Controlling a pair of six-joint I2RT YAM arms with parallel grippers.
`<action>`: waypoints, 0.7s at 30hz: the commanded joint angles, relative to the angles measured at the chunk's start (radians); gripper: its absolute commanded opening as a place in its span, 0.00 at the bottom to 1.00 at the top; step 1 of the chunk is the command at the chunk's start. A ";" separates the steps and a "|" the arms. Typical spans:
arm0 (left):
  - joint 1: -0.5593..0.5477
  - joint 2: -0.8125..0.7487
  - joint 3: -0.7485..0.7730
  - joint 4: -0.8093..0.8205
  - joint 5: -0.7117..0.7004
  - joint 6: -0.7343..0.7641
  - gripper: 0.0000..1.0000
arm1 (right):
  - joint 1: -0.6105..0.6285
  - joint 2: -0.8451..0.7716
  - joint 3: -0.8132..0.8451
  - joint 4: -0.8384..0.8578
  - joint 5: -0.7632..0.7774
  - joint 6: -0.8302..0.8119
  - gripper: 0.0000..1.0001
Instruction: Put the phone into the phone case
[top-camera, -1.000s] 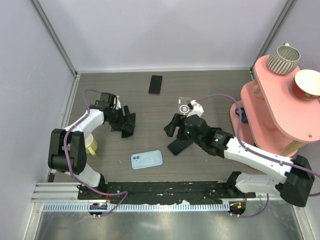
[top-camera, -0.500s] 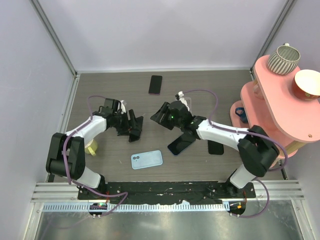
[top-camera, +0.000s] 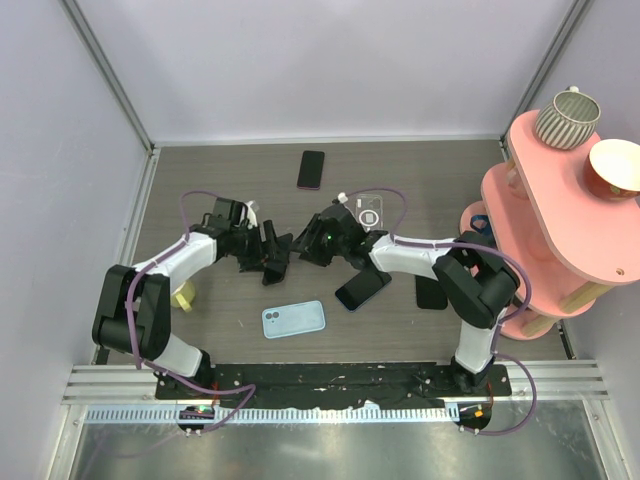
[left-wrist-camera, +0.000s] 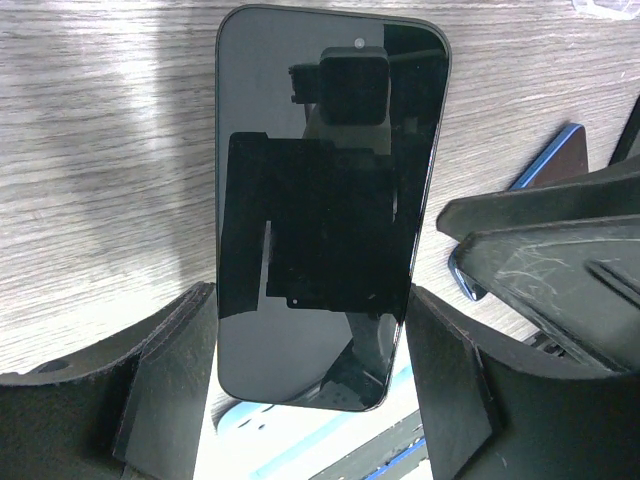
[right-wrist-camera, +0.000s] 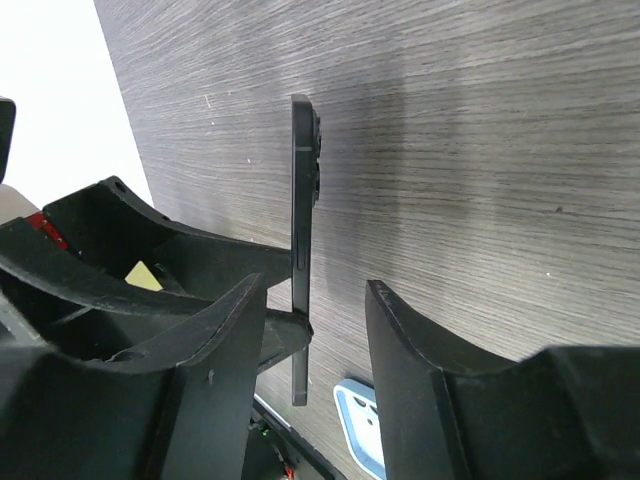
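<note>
As both arms meet — left gripper (left-wrist-camera: 312, 300): clamps the phone (left-wrist-camera: 330, 200) edgewise.
right gripper (right-wrist-camera: 315, 290): jaws apart, straddling it.

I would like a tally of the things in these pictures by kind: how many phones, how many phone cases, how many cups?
Phones: 5 (all-black phone, pink-rimmed phone, light-blue phone, blue-edged dark phone, plain dark phone)
Phone cases: 1 (clear phone case)
Cups: 4 (striped cup, red cup with cream inside, yellow cup, blue cup)
Total: 10
</note>
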 joint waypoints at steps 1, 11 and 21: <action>-0.012 -0.034 0.010 0.060 0.044 -0.010 0.45 | 0.003 0.020 0.052 0.063 -0.029 0.023 0.49; -0.046 -0.014 0.015 0.081 0.043 -0.024 0.46 | 0.004 0.089 0.072 0.100 -0.084 0.064 0.36; -0.092 -0.038 0.019 0.070 -0.002 -0.059 0.63 | -0.017 0.067 0.008 0.159 -0.069 0.061 0.01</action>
